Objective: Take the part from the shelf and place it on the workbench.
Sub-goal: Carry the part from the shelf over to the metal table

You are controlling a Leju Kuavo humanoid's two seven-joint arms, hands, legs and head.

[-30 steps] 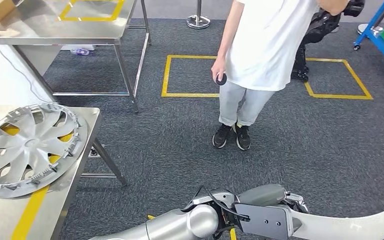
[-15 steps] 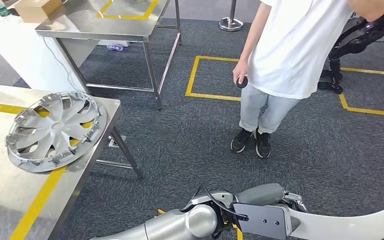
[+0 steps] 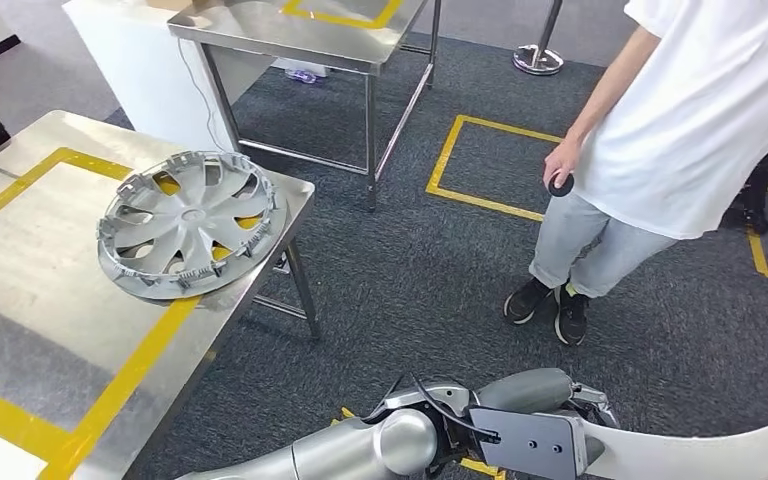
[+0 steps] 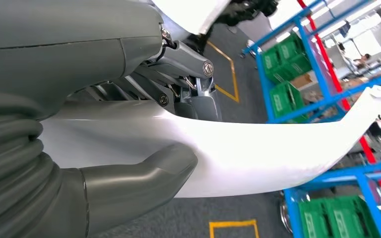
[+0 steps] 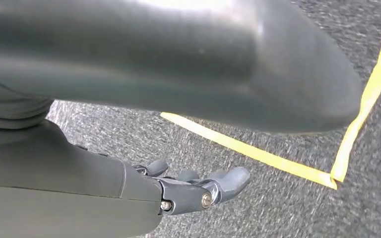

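Item: long white curved part (image 4: 258,148), gripped at one end in my left hand (image 4: 144,144), the rest jutting free. Looks light, stiff, glossy, so likely slippery. Workbench (image 3: 30,290) lies well apart. My right hand (image 5: 198,186) hangs empty, fingers loosely apart.

I see the left hand (image 3: 550,415) in grey holding a plain white part (image 3: 700,452). My workbench (image 3: 20,300) is brushed silver steel crossed by yellow tape bands, and a silver-grey wheel cover (image 3: 189,222) sits near its far right corner. The carpet (image 3: 410,270) is dark grey, speckled, marked with yellow tape squares. A person (image 3: 660,130) wears a white shirt, pale grey trousers, black shoes. Blue shelving (image 4: 322,84) carries green crates (image 4: 287,94).
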